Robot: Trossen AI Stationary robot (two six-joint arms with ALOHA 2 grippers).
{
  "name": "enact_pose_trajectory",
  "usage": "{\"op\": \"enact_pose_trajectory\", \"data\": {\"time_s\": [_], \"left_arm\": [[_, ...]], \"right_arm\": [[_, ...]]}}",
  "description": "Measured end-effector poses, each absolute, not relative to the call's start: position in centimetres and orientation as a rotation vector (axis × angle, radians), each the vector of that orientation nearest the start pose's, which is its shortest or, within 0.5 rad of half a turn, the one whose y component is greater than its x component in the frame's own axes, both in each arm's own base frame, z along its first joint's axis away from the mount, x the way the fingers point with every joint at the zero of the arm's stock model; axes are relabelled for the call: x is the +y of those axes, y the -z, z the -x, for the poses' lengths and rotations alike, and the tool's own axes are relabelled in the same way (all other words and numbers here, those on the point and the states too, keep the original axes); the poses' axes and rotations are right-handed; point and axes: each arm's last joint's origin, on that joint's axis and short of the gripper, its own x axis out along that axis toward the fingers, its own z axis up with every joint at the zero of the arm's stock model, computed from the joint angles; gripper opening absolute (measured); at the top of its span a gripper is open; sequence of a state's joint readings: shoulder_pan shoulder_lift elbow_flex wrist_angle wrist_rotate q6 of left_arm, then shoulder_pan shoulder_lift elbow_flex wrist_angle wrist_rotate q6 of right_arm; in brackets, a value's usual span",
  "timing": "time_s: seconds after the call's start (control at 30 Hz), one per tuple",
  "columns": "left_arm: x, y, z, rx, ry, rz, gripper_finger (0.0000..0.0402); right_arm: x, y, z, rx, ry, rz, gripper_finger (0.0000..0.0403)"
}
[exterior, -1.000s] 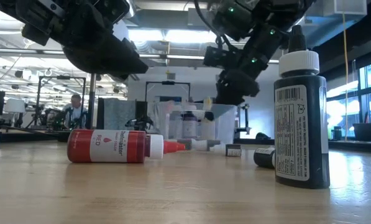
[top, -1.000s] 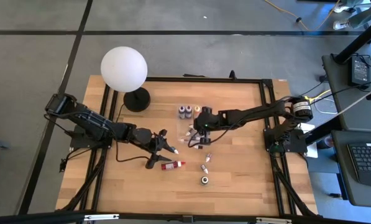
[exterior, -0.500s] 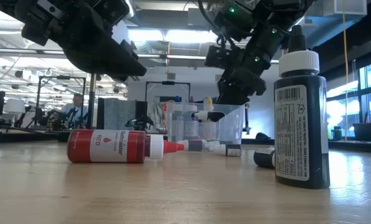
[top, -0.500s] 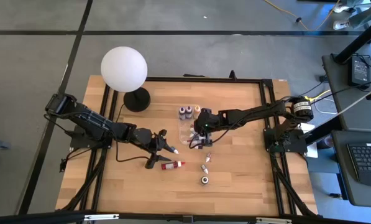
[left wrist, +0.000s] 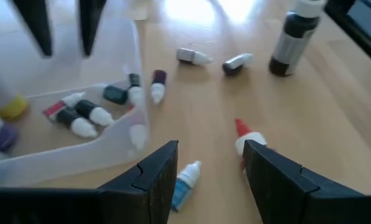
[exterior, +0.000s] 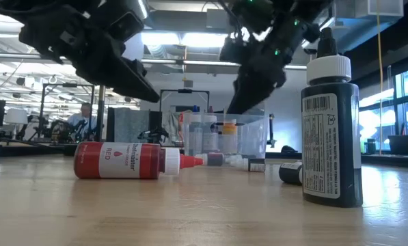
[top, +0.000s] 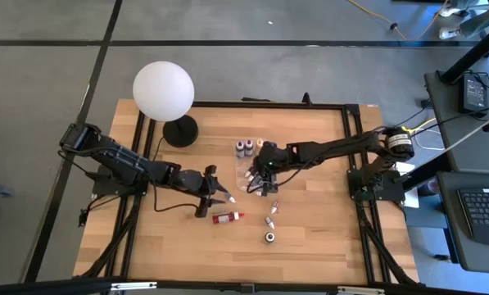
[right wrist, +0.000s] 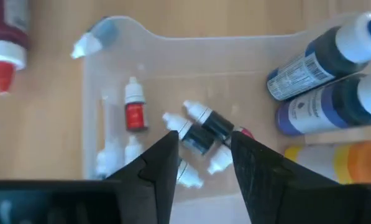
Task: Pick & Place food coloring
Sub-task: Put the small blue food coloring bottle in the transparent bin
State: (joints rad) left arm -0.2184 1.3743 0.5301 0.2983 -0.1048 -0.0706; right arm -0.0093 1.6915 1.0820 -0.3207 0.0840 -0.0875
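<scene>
Food coloring bottles are scattered about. A red bottle (top: 228, 216) lies on its side on the table. Its tip (left wrist: 243, 138) lies below my open left gripper (left wrist: 210, 149), beside a tiny blue bottle (left wrist: 186, 180). Several tiny bottles (right wrist: 201, 130) lie in a clear plastic box (right wrist: 135, 25). Bigger blue, purple and yellow bottles (right wrist: 328, 106) are at the box's far end. My right gripper (right wrist: 204, 138) hangs open above the box, with nothing between its fingers. A black bottle (exterior: 330, 130) stands upright near the front.
A white globe lamp (top: 163, 88) stands at the table's far left. Two tiny bottles (top: 271, 215) lie loose on the table between the box and the black bottle (top: 270, 238). Bare wood (top: 326, 229) lies toward the right and near edges.
My right gripper has let go of a tiny dark bottle with a white cap, which has dropped into the clear box. The gripper has then risen a little above the box. My left gripper has turned a little while staying over the red bottle.
</scene>
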Motion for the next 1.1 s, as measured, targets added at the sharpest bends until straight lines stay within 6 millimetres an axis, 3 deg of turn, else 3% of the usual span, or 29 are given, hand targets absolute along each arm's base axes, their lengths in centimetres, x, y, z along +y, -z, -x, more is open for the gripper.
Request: {"op": "enact_pose_trajectory", "data": {"time_s": [0.23,0.5,1.1], "left_arm": [[-3.6,-16.8,-25.5,0.565,0.095,0.015,0.0171],[-3.3,-16.3,-25.6,0.591,0.126,-0.099,0.0163],[-3.1,-11.6,-27.3,0.673,0.145,-0.139,0.0154]], "right_arm": [[1.4,-22.1,-33.1,0.886,0.003,0.124,0.0151],[2.3,-22.1,-32.5,0.899,0.061,0.107,0.0151],[2.4,-22.0,-32.4,0.906,0.069,0.083,0.0152]]}}
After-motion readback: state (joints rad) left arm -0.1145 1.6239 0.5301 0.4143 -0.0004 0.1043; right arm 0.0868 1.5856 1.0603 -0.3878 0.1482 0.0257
